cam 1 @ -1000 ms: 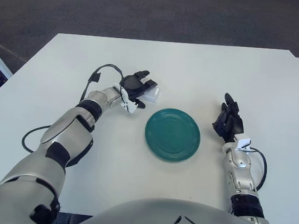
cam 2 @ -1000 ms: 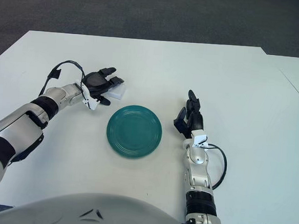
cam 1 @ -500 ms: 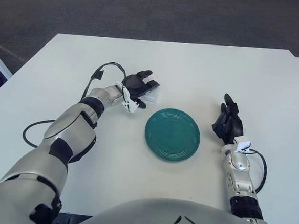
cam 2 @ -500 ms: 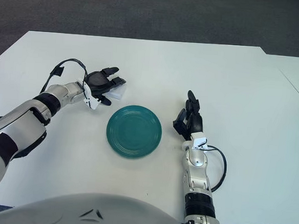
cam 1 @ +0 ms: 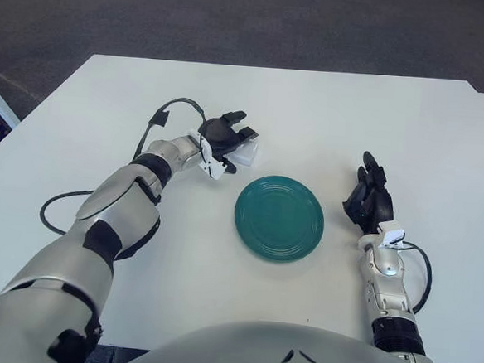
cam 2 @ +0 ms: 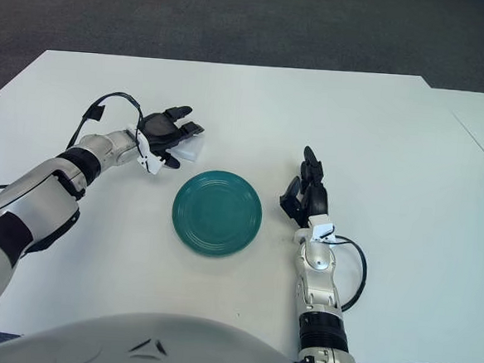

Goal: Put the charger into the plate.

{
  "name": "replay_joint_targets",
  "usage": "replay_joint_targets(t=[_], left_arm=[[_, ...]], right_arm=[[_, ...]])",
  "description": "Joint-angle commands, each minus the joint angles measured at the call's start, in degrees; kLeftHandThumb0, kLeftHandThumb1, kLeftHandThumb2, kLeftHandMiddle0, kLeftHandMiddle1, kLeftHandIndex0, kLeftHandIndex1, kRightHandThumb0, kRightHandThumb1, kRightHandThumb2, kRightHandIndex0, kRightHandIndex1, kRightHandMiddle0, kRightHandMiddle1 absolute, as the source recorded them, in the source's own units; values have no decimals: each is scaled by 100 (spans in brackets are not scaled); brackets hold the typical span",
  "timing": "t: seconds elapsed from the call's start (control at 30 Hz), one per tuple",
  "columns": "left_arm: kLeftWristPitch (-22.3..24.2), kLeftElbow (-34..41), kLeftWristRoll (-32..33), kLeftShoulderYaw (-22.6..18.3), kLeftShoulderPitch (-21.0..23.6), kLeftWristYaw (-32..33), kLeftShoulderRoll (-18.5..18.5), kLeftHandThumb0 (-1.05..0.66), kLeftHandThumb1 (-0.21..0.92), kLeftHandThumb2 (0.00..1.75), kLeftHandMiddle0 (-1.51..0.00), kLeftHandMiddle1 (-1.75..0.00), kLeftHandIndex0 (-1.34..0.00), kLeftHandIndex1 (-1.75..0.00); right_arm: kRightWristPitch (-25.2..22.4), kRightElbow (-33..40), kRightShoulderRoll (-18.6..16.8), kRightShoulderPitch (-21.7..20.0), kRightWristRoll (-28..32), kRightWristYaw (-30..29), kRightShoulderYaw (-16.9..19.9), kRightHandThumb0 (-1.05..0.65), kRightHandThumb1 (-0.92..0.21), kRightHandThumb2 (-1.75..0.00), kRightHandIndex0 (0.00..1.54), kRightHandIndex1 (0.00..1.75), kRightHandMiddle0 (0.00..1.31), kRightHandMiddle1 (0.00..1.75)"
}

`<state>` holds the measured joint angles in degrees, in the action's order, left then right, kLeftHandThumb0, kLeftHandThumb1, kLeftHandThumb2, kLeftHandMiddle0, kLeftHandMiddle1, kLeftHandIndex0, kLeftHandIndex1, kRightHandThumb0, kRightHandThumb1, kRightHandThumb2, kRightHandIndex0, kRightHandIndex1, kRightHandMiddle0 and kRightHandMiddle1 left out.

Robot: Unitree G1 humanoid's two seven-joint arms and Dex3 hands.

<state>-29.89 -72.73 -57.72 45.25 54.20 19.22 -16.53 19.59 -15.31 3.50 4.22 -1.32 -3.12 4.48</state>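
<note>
Presently my left hand (cam 1: 225, 136) sits over the white charger (cam 1: 245, 154) on the white bench (cam 1: 313, 112), at the far left of the green plate (cam 1: 279, 217). Its dark fingers (cam 2: 179, 129) are spread across the near and left faces of the charger, which shows past the fingertips on the right. I cannot tell whether they have closed on it or only touch it. The charger rests on the bench surface, just beside the plate's far-left rim and apart from it. The plate lies flat at the centre of the bench with nothing in it.

My right hand (cam 1: 370, 197) is parked to the right of the plate, near its rim and apart from it. Its fingers point away from me, loosely extended, and hold nothing. A black cable (cam 1: 159, 119) loops at my left wrist.
</note>
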Motion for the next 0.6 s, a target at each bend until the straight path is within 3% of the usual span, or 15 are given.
replay_joint_targets(t=[0.0,0.3,0.57], left_arm=[[50,-110,197,-117,138,-229,87,-105,92,45,-8,-1,0,-64],[45,-259,1083,-720,87,-1540,292,-105,92,50,-18,-3,-1,-75],[329,-316,1429,-973,31,-2092,416,-105,92,57,-22,-3,-1,-77]], right_arm=[[-226,-324,-40,192,-88,-35,-41,-90,-92,-109,6,1,0,22],[-185,-369,-30,182,-58,-18,-49,-90,-92,-108,5,0,0,22],[-75,-406,13,226,-76,9,-63,-92,-92,-108,5,0,0,23]])
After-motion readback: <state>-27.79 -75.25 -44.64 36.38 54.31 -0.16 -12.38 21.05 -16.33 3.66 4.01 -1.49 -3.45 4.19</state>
